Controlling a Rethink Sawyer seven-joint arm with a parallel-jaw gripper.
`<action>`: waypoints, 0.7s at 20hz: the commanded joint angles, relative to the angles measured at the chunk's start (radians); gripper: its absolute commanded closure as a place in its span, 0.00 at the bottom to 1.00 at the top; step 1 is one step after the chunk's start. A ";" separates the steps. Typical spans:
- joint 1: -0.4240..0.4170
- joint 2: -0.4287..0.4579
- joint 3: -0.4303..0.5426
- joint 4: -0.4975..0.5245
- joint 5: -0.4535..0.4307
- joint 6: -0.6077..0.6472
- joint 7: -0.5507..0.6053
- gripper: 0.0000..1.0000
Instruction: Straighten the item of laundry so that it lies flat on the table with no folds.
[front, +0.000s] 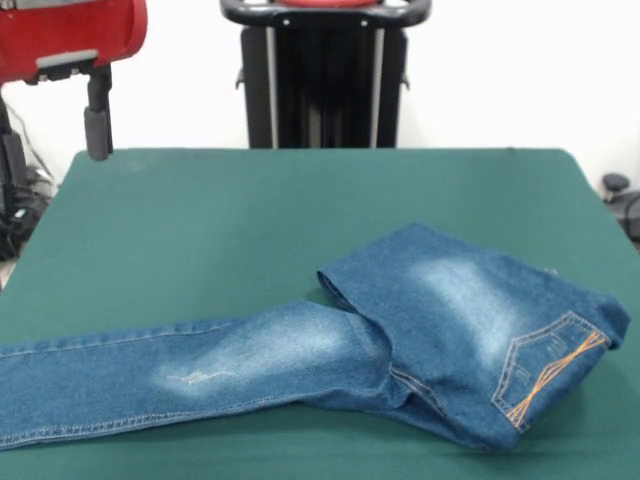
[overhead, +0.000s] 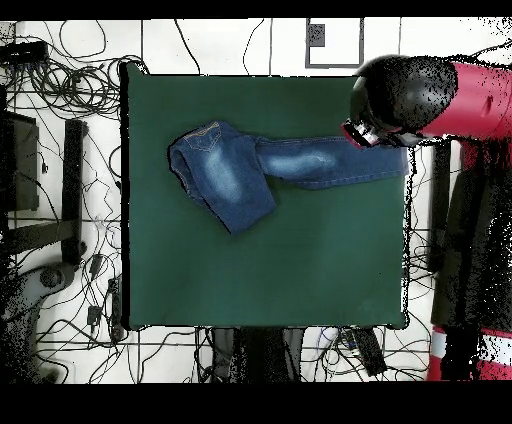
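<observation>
At about ten o'clock in the front view, the red arm (front: 70, 35) hangs off the table's corner, a dark gripper (front: 97, 125) pointing straight down high above the green table (front: 200, 220), well apart from the jeans (front: 400, 330). Its jaws are wide apart: two dark fingers show.

Across the table's near half, the jeans lie with one leg stretched flat toward nine o'clock, running past the picture's edge, while the seat end is doubled over itself at about four o'clock, an orange-stitched back pocket (front: 550, 370) facing up. A thick fold crosses where the upper layer overlaps the leg.

From overhead, the arm's black and red bulk covers the table's two o'clock corner, the gripper showing at the arm's lower left edge, and the leg's end reaches up to it. That view shows the whole jeans in the table's upper half, the folded seat at ten o'clock, plus cables (overhead: 70, 80) littering the floor around the table.
</observation>
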 joint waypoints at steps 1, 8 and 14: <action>0.070 0.013 -0.051 0.259 0.044 -0.134 0.326 0.00; 0.091 -0.003 -0.104 0.347 0.099 -0.226 0.391 0.00; 0.122 -0.041 -0.157 0.438 0.149 -0.290 0.457 0.00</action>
